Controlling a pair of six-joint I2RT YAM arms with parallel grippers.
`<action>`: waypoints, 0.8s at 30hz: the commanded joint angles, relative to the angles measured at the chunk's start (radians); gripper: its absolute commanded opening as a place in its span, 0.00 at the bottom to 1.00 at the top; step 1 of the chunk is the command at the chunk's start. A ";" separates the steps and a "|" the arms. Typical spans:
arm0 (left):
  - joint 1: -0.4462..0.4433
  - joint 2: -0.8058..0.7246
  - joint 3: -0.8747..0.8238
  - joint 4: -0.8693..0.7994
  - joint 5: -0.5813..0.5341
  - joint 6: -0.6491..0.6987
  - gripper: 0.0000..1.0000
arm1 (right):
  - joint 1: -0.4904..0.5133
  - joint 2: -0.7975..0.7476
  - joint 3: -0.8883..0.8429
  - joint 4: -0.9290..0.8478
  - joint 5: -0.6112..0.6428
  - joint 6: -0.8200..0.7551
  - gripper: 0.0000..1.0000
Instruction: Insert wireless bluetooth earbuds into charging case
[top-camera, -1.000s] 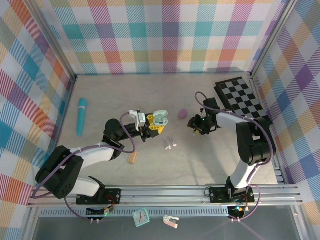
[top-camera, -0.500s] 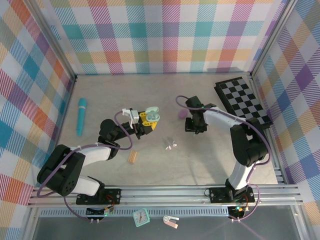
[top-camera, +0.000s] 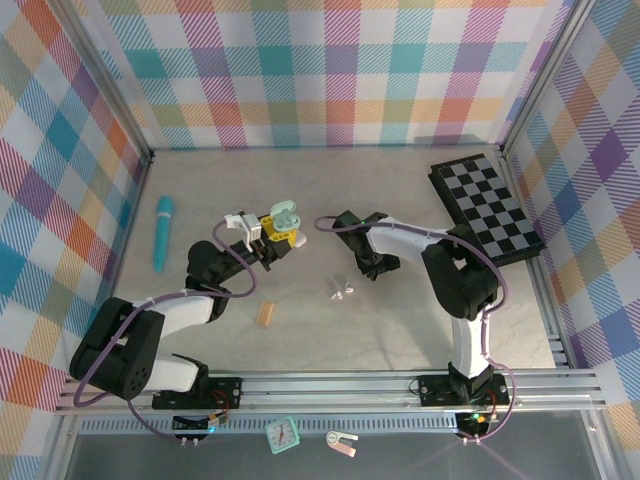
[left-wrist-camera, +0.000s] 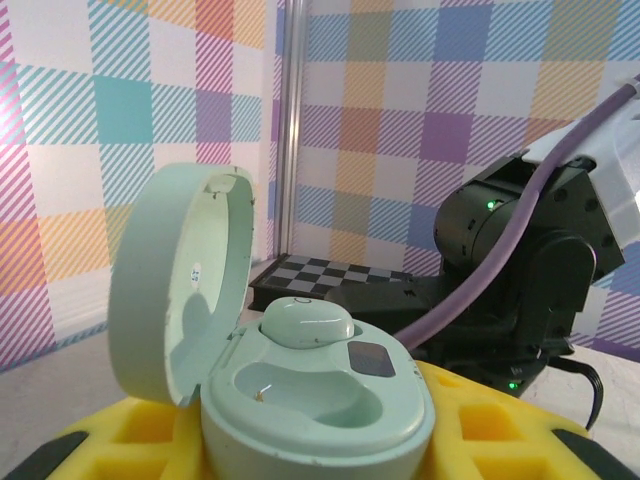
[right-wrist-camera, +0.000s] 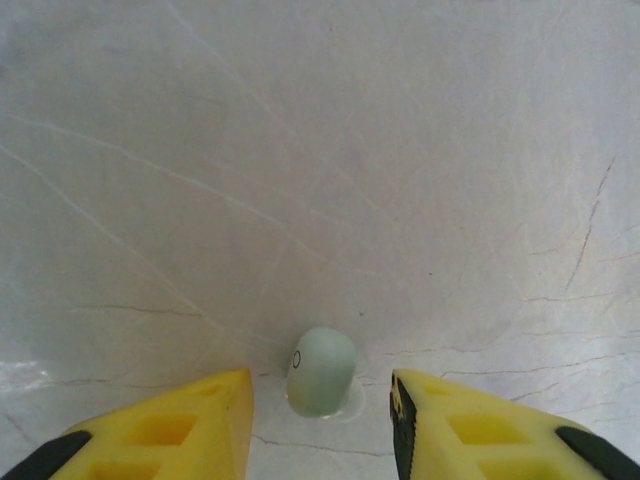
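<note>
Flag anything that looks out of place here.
The pale green case in the left tool has one socket empty; a pale green bud lies loose on the table between the fingers of the open right tool.

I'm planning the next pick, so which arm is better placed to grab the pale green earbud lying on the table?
Right. The right gripper, open, straddles the pale green earbud on the table. The left gripper is shut on the charging case, lid open, one slot empty.
</note>
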 joint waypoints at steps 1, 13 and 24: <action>0.008 -0.022 -0.013 0.058 -0.004 -0.001 0.31 | 0.006 0.020 0.032 -0.053 0.061 -0.013 0.40; 0.008 -0.027 -0.014 0.057 0.008 -0.001 0.31 | 0.006 0.069 0.063 -0.083 0.091 -0.033 0.34; 0.008 -0.030 -0.015 0.057 0.013 -0.003 0.31 | 0.005 0.103 0.080 -0.104 0.092 -0.050 0.29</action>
